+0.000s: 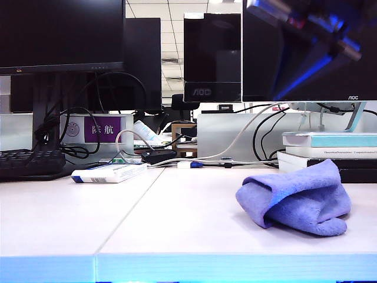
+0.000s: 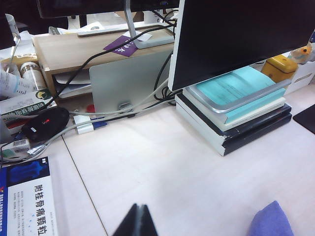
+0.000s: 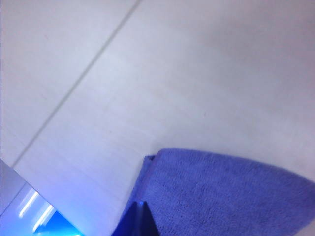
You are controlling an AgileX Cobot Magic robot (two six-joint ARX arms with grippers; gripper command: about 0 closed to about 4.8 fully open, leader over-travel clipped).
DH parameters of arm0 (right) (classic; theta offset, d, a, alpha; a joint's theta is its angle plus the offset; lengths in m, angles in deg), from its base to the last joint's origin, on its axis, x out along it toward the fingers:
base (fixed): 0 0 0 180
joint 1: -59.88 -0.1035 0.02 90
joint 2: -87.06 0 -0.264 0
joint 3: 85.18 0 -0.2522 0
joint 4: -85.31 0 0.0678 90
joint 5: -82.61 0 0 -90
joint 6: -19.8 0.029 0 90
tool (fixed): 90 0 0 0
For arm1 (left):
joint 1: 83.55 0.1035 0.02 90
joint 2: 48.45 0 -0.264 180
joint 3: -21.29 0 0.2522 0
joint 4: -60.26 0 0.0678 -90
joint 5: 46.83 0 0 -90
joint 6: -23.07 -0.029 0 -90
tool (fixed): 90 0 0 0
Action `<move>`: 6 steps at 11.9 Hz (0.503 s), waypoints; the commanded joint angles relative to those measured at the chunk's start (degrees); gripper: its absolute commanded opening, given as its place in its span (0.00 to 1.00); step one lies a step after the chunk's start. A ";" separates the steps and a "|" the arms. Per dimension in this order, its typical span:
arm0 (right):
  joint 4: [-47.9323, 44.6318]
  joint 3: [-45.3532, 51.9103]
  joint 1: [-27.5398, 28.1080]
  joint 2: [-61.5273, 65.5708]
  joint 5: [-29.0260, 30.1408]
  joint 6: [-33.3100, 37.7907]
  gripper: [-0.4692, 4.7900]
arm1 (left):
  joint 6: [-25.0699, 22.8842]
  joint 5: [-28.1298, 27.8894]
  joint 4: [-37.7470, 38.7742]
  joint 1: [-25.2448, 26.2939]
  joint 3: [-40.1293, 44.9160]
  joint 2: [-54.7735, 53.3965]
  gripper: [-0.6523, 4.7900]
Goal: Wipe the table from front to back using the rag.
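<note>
The lavender rag (image 1: pixel 294 200) lies rumpled on the pale table (image 1: pixel 177 224), at the right and near the light blue front edge. My right gripper (image 3: pixel 140 204) is shut with nothing between its fingers, and its tips hover over the rag's edge (image 3: pixel 221 191) near the table front. In the exterior view the right arm (image 1: pixel 312 41) shows only as a blur high above the rag. My left gripper (image 2: pixel 139 206) is shut and empty over bare table (image 2: pixel 162 167). A corner of the rag (image 2: pixel 270 221) shows off to one side of it.
A white-and-blue flat box (image 1: pixel 109 173) lies at the left beyond the seam (image 1: pixel 126 209). A stack of books (image 1: pixel 330 150) under a monitor stands behind the rag. Cables (image 1: pixel 224 158), a keyboard (image 1: pixel 29 162) and monitors line the back.
</note>
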 commanded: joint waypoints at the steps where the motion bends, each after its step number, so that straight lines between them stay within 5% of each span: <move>1: -11.98 1.46 -0.13 -14.29 -6.25 -5.97 0.08 | -0.39 0.24 -0.37 0.02 -0.31 0.13 0.11; 2: -16.02 11.04 -0.11 -25.53 -6.47 -5.99 0.08 | -0.39 0.24 -0.37 0.02 -0.31 0.11 0.11; 3: -22.80 32.59 7.65 -49.16 -9.29 -5.25 0.08 | -0.39 0.24 -0.39 0.02 -0.28 0.11 0.11; 6: -23.12 40.76 21.33 -54.05 -9.22 0.66 0.08 | -0.39 0.24 -0.35 0.02 -0.28 0.11 0.11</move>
